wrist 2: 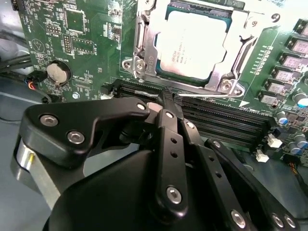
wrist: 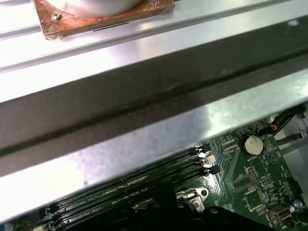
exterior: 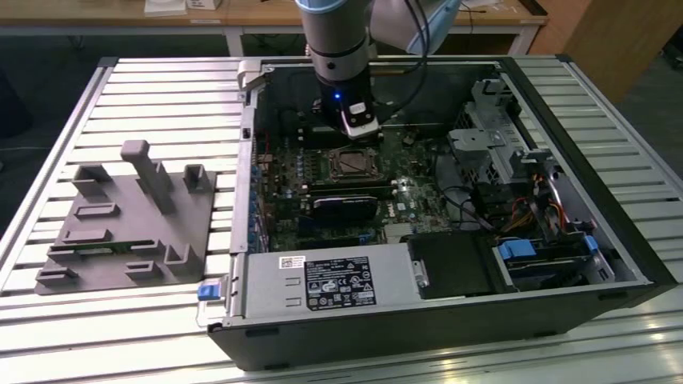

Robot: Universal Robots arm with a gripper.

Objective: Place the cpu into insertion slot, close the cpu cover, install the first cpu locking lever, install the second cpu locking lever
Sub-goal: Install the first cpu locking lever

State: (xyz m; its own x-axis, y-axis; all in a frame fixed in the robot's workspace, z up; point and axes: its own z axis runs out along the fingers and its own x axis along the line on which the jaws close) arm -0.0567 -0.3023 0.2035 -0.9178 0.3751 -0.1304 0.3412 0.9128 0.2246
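The cpu (wrist 2: 195,41) lies flat in the insertion slot (exterior: 348,164), its pale metallic top showing through the window of the cpu cover (wrist 2: 226,72). The silvery cover frame lies down around it. A thin silvery rod (wrist 2: 202,92) runs along the socket's edge nearest my fingertips. My gripper (wrist 2: 166,98) is shut with nothing between its black fingers. Its tip hovers just beside that socket edge, over the memory slots. In the exterior view the gripper (exterior: 359,132) hangs inside the open computer case, just behind the socket.
Black memory slots (wrist 2: 226,118) run beside the socket, and a coin battery (wrist 2: 57,73) sits on the green board. A black card (exterior: 344,206), a power supply (exterior: 331,282) and a drive cage (exterior: 501,144) crowd the case. A grey fixture (exterior: 128,224) stands on the exterior view's left.
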